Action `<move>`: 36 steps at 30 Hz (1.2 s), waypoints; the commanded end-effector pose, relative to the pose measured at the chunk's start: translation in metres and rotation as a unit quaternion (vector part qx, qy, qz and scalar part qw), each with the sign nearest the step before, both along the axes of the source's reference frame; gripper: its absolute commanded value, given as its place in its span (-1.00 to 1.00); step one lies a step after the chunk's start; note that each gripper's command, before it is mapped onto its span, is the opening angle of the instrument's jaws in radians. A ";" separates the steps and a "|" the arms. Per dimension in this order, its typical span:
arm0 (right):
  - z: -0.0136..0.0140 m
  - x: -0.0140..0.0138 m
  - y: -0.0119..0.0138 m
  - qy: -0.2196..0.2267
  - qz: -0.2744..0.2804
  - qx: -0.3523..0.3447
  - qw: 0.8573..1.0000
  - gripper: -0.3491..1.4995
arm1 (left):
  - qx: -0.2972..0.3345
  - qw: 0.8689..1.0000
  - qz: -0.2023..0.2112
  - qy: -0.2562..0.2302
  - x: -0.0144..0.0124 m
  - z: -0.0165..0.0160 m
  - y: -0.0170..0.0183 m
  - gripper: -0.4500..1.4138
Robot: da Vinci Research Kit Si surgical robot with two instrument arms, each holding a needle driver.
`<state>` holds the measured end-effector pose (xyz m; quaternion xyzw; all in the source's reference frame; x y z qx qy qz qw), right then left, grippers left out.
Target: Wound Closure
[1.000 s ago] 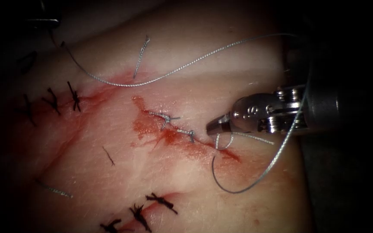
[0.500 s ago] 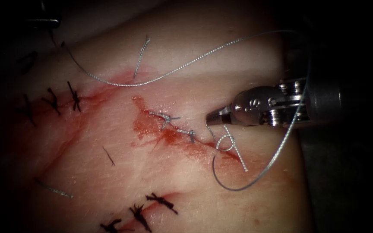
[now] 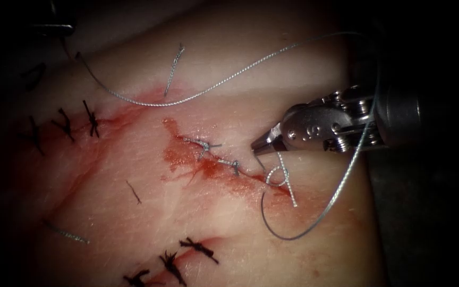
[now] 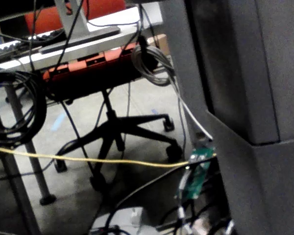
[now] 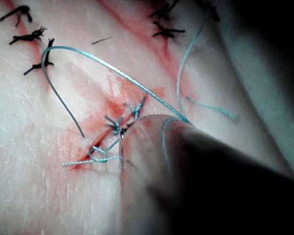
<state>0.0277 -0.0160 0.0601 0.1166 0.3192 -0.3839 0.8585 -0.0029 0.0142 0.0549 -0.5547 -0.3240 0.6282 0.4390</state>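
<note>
Right tool (image 3: 258,148) fingers closed on thread (image 3: 264,165) just above loop (image 3: 277,175) at cut's (image 3: 224,167) right end; needle unseen.

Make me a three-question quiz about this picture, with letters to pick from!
1. Where is the loose loop of thread?
A. near the right end of the cut
B. at the cut's left end
C. wound round the tool's shaft

2. How many tied grey knots sit on the cut, left of the loop?
A. none
B. two
C. six

3. What are the right tool's jaws doing?
A. gaping wide open
B. pinching the tissue
C. shut on the thread

Answers:
1 A, the loop lies just below the tool's tip, where the cut ends on the right.
2 B, two small knots cross the cut.
3 C, the jaws come to a closed point and the thread runs from it down to the loop.
</note>
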 end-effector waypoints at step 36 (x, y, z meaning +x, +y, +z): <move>0.0006 -0.0047 -0.0009 -0.102 0.288 0.077 0.949 0.09 | 0.005 1.000 0.003 -0.003 -0.0006 0.0005 -0.0002 -1.00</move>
